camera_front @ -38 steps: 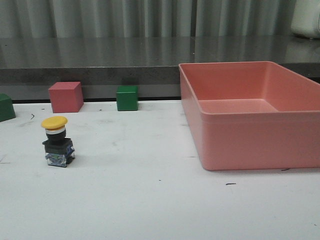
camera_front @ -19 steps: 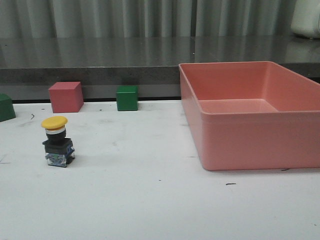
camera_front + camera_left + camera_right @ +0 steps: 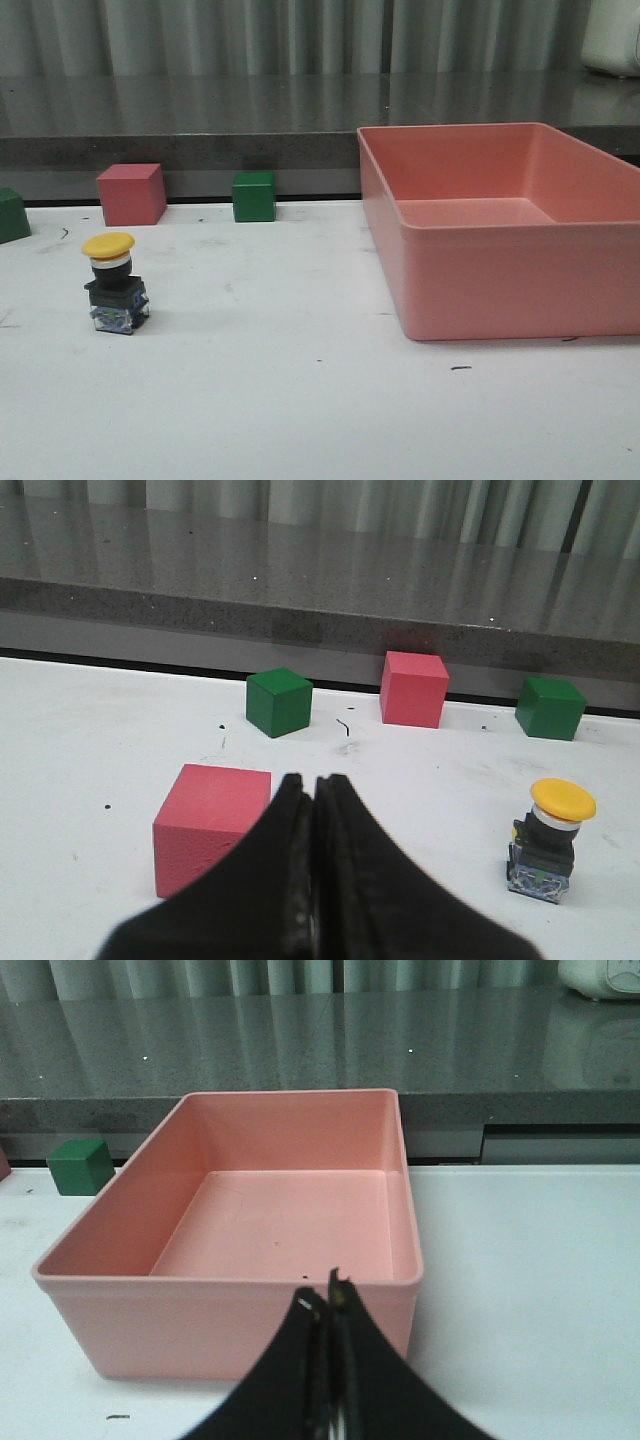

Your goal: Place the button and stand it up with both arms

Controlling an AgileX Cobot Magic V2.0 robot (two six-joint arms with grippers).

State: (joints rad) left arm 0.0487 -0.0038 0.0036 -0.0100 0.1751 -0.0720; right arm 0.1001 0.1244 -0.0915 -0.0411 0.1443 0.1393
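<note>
The button [image 3: 114,283] stands upright on the white table at the left, yellow cap up, black body and clear base below. It also shows in the left wrist view [image 3: 548,839], standing apart from my left gripper [image 3: 312,780]. That gripper is shut and empty, with a pink cube [image 3: 212,820] just beside its fingers. My right gripper [image 3: 325,1295] is shut and empty, in front of the near wall of the pink bin [image 3: 230,1325]. Neither arm shows in the front view.
The empty pink bin [image 3: 500,290] fills the right side of the table. A pink cube [image 3: 131,193], a green cube [image 3: 254,196] and a green piece at the left edge [image 3: 12,214] stand along the back. A dark counter runs behind.
</note>
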